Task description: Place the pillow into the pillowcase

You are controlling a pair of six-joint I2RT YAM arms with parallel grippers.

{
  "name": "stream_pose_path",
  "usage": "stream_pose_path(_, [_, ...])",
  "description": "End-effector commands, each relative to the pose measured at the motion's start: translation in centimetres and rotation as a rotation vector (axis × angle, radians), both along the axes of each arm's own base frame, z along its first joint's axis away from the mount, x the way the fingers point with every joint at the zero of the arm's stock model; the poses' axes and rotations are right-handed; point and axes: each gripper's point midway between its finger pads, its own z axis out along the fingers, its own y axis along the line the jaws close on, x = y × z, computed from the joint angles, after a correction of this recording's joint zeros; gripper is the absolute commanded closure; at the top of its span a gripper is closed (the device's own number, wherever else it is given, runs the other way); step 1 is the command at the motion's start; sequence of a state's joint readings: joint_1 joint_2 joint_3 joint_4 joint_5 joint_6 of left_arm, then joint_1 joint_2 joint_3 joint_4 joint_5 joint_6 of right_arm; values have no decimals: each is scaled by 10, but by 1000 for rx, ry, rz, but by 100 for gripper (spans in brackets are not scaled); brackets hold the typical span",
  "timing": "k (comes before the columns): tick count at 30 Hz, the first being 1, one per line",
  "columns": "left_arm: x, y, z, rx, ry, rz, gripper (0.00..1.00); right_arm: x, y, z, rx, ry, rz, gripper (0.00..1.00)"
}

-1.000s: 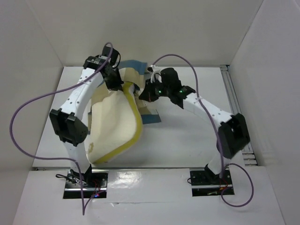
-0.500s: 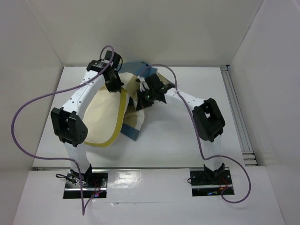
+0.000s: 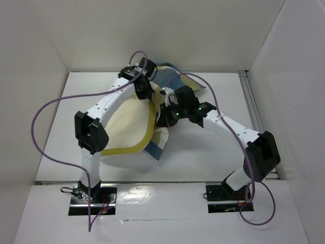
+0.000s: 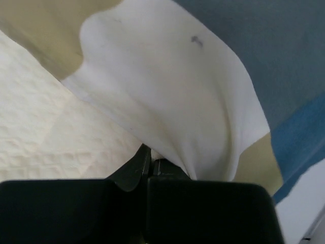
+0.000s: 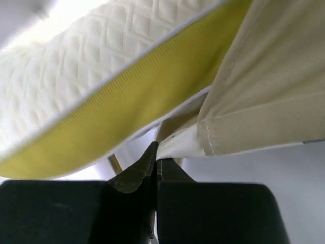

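The cream quilted pillow (image 3: 124,122) with olive-yellow piping lies on the table's left half, partly under the left arm. The checked blue, tan and white pillowcase (image 3: 175,84) is bunched along its right side and back. My left gripper (image 3: 143,93) is shut on a white fold of the pillowcase (image 4: 167,101), with the pillow (image 4: 45,137) just beside it. My right gripper (image 3: 166,118) is shut on the pillowcase's hemmed edge (image 5: 254,122), right under the pillow's yellow piping (image 5: 122,107). Part of the pillowcase (image 3: 158,142) lies under the pillow's right edge.
White walls enclose the table (image 3: 203,157) on three sides. A metal rail (image 3: 254,109) runs along the right edge. Purple cables loop from both arms.
The left gripper has moved right along the back with the cloth. The right arm has swung out to the right and its gripper has shifted down. The pillow has shifted right.
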State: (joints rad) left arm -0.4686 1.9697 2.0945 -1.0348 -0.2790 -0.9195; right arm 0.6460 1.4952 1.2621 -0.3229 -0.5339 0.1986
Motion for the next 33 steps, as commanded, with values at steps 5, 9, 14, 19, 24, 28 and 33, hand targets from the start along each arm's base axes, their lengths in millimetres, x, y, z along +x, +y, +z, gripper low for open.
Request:
stream_pose_path(5, [34,-30,-58,0,-20,131,100,-37,-44,-83,-192,242,11,100])
stream_pose_path(9, [23,-49,-48,-19,-10,6,98,-20,-71,-84,-232,267,-130,65])
stream_pose_path(14, [5,-38,-2,39,-82,-171,12,10,-114,-44,-219,185,-349,14])
stream_pose_path(19, [-2,35,18,125,-100,-134,13,36,-124,-12,-204,136,-466,9])
stream_pose_path(24, [-6,128,-33,204,44,57,24,56,-118,-1,-136,119,-543,9])
stream_pose_path(28, [-42,178,-109,180,251,210,25,71,-118,9,-129,101,-589,10])
stream_pose_path(33, [-71,139,-154,-45,333,170,31,85,-114,5,-154,110,-592,10])
